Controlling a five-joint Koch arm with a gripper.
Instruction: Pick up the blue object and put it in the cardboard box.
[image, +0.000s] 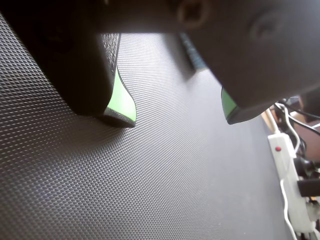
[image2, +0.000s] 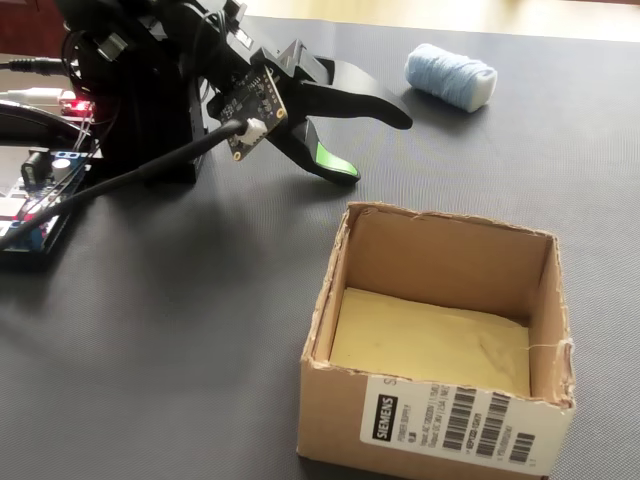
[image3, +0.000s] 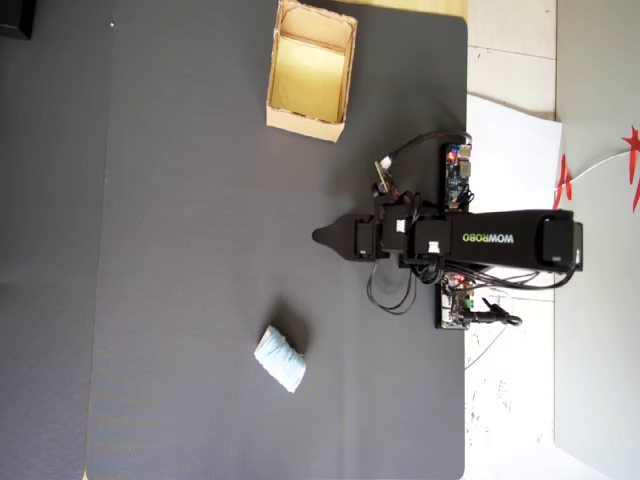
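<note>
The blue object (image2: 450, 76) is a pale blue ribbed roll lying on the dark mat at the far right of the fixed view; in the overhead view the blue object (image3: 280, 358) is below and left of the arm. The cardboard box (image2: 330, 410) stands open at the front, its yellowish floor bare; in the overhead view the cardboard box (image3: 305, 122) sits at the top. My gripper (image2: 375, 147) hovers low over the mat between the two, apart from both. In the wrist view the gripper (image: 177, 117) is open, with only mat between its green pads (image: 122, 97). From overhead the gripper (image3: 322, 237) points left.
Circuit boards and cables (image2: 40, 200) sit by the arm's base (image3: 520, 240), at the mat's right edge in the overhead view. A white power strip (image: 287, 175) lies beyond the mat at the right of the wrist view. Bare mat (image3: 180, 250) spreads left of the gripper.
</note>
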